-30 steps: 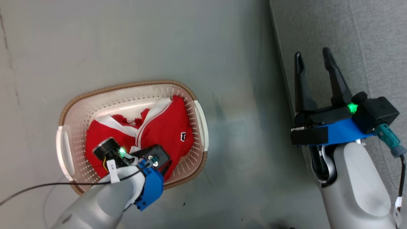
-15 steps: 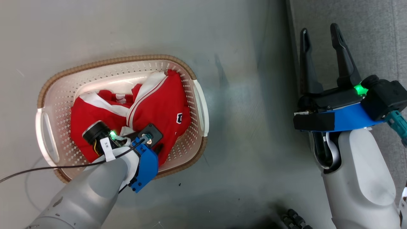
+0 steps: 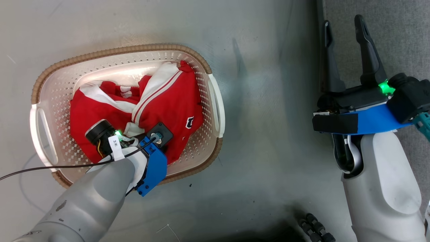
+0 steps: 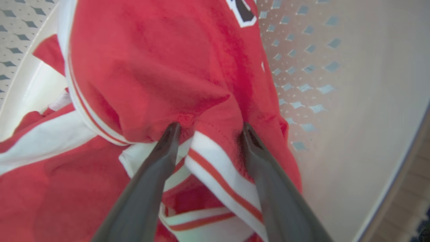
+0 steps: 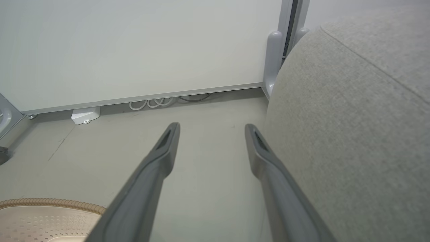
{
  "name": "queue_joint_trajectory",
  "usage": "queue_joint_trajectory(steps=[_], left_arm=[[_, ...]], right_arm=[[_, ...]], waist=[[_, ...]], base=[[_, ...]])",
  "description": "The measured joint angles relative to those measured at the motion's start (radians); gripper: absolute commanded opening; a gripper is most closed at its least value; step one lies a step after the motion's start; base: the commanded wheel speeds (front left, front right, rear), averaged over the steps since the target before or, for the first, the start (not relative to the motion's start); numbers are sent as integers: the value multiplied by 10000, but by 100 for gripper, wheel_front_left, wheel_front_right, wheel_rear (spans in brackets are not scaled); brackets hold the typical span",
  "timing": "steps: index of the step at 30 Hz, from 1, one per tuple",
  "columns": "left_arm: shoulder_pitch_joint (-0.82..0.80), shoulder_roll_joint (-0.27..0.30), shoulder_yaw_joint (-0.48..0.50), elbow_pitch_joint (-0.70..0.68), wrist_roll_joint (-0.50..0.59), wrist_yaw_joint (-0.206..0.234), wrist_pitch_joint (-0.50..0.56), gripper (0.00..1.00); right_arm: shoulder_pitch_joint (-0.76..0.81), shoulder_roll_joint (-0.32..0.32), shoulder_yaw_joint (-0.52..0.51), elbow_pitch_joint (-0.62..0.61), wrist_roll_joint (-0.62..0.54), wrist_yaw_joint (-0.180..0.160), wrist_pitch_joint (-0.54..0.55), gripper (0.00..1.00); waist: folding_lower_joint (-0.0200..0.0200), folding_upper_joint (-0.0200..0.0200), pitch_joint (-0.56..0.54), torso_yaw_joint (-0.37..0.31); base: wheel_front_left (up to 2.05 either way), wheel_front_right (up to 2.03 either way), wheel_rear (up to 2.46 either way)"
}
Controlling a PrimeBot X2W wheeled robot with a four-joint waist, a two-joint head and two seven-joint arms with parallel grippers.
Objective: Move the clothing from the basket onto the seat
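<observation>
Two long dark fingers of the left gripper [image 4: 209, 129], spread wide, tips pressed down into the clothing [image 4: 151, 60] at the centre of the left wrist view. Straddles a raised fold of red cloth edged with white stripe trim, jaws not closed on it. Enters from the lower left of the head view on a pale forearm [image 3: 94, 198], wrist bent steeply down over the lower side of the basket [image 3: 117, 52], fingers hidden there beneath the blue wrist block [image 3: 153, 169]. Trails a thin black cable [image 3: 50, 167] out toward the left edge of the frame.

Right gripper [image 3: 342, 22], upper right of the head view: likewise wide apart and holding nothing, fingers pointing up the frame. Hangs over the grey floor [image 3: 268, 101] just beside the rounded edge of the seat [image 3: 396, 33], well apart from the basket.

Inside the basket, left of centre in the head view: the clothing, a crumpled red heap with white panels, covering most of the perforated bottom. Shows its dark-and-white logo patch [image 3: 190, 122] near the right wall. Stands on the floor to the left of the seat, with a clear gap between them.
</observation>
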Motion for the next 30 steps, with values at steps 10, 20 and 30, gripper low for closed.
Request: queue_joint_trajectory(steps=[10, 20, 30], left_arm=[[-61, -96, 0, 65, -105, 0, -226, 0], [362, -366, -4, -445, -556, 0, -1177, 0], [950, -602, -8, -1099, -1494, 0, -2174, 0]], right_arm=[[-24, 0, -15, 40, -15, -2, 0, 100], [216, 2, 0, 320, -46, 0, 0, 100], [904, 2, -123, 744, -211, 0, 0, 100]], waist=[[0, 0, -202, 73], [0, 0, -1176, 240], [-2, 0, -2702, 548]], base=[[0, 0, 0], [0, 0, 0], [0, 0, 0]])
